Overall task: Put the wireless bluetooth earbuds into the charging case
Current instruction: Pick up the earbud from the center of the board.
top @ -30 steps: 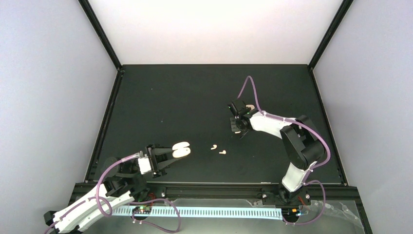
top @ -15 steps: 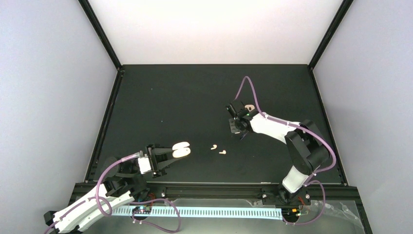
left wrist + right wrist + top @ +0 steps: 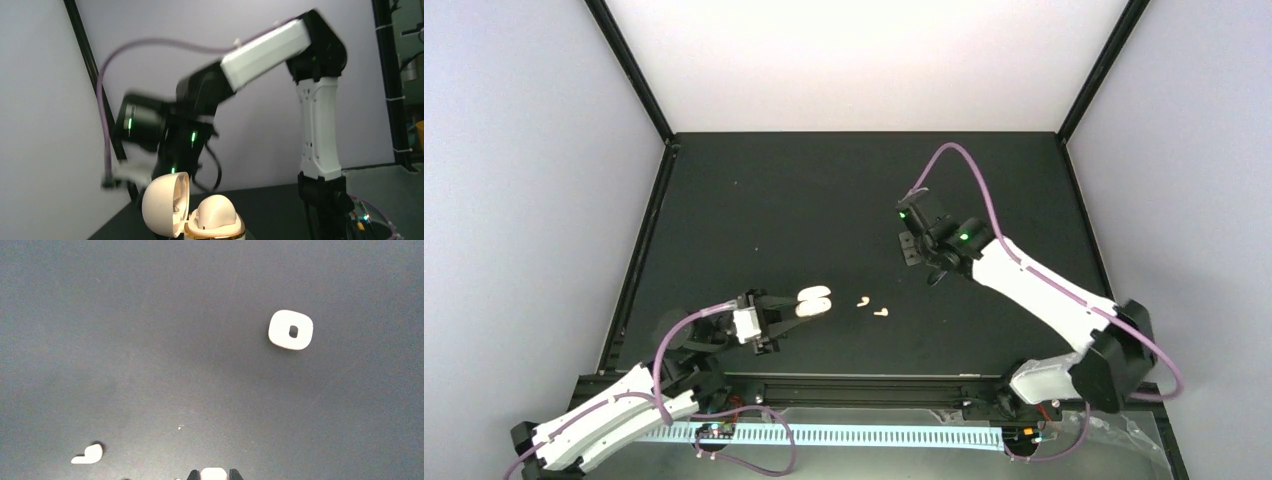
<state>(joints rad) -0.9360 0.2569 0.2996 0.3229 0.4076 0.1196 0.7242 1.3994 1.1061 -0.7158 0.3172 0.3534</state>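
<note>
A: Arm poses?
B: Left arm [image 3: 614,415] low, reaching in from the near left corner; left claw [image 3: 796,305] grasps the open case [image 3: 816,300]. Right arm [image 3: 1044,295] stretches from the near right corner toward centre, wrist high. Right claw [image 3: 213,476] is clenched on a white bit [image 3: 214,472], too cropped to name.
A: Earbuds?
B: Two earbuds [image 3: 862,299] lie loose by the near edge, just right of the case. Black table [image 3: 774,200], pale walls [image 3: 524,200].

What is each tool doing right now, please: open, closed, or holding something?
Left tool: closed on the open charging case.
Right tool: closed on a small white piece, too cropped to name.
</note>
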